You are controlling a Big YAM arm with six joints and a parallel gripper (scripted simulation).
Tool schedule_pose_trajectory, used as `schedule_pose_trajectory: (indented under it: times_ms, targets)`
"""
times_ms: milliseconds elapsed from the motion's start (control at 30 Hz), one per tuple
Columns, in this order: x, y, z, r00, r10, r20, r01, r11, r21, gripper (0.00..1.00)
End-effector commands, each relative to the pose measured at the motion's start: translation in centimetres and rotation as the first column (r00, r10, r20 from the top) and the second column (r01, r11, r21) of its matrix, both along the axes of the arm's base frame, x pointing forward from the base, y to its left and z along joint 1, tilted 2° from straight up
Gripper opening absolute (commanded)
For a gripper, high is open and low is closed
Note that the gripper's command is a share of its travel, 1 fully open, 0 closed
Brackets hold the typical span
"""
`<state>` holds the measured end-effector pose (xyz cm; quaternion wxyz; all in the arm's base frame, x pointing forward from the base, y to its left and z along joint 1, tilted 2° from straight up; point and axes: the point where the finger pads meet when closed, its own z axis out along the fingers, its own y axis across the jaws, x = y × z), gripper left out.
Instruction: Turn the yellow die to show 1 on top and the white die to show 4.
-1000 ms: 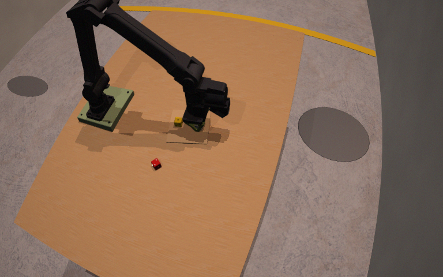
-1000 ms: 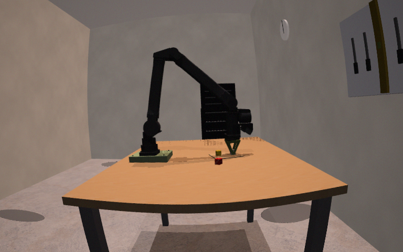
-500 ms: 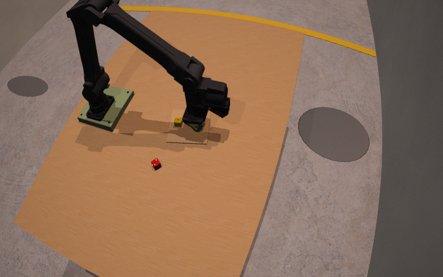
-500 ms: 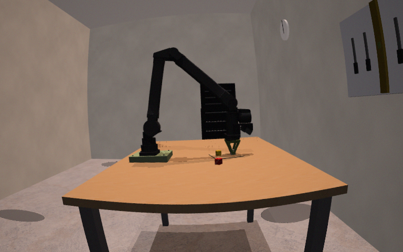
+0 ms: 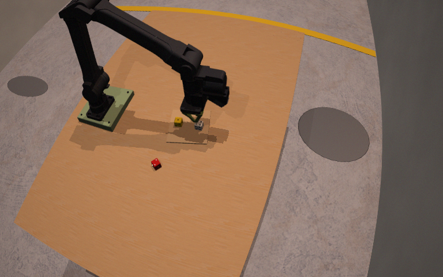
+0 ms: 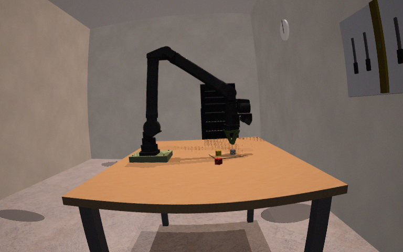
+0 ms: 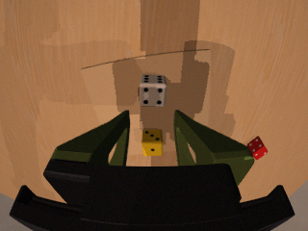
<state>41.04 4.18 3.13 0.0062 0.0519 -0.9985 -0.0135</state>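
Note:
The white die [image 5: 198,124] lies flat on the thin tan mat [image 5: 189,128], free of the fingers. In the wrist view the white die [image 7: 153,91] shows four pips on top. The yellow die [image 5: 177,122] lies flat on the mat to its left, and in the top view its top shows one dark pip. It also shows in the wrist view [image 7: 152,142]. My gripper [image 5: 195,116] hangs a little above the white die, fingers down, open and empty; in the wrist view the gripper [image 7: 152,122] frames both dice. The red die [image 5: 156,164] lies on the bare table, off the mat.
The arm's green base plate [image 5: 106,108] stands to the left of the mat. The red die [image 6: 218,160] sits in front of the mat's near edge. The mat [image 6: 229,156] lies flat on the table.

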Motion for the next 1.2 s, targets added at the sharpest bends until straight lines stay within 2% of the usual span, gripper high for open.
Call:
schedule_pose_trajectory:
  times_ms: [0,167,200,300,333,433,467,1167]
  targets:
    - [2.7,0.5,4.7,0.997,0.009,0.078,-0.010,1.000,0.006,0.39]
    - [2.7,0.2,6.7,0.997,0.009,0.078,-0.010,1.000,0.005,0.39]
    - [2.6,0.1,5.8,0.999,0.009,0.052,-0.010,1.000,0.003,0.39]
    - [2.5,0.1,5.6,0.999,0.009,0.043,-0.010,1.000,0.003,0.39]
    - [0.2,-0.1,4.0,1.000,0.009,-0.007,-0.009,1.000,-0.002,0.39]
    - [0.7,-0.1,4.7,1.000,0.009,0.011,-0.009,1.000,0.000,0.39]
    - [1.0,0.0,4.8,1.000,0.009,0.022,-0.009,1.000,0.001,1.00]
    - [1.2,0.0,5.0,1.000,0.009,0.027,-0.009,1.000,0.001,1.00]
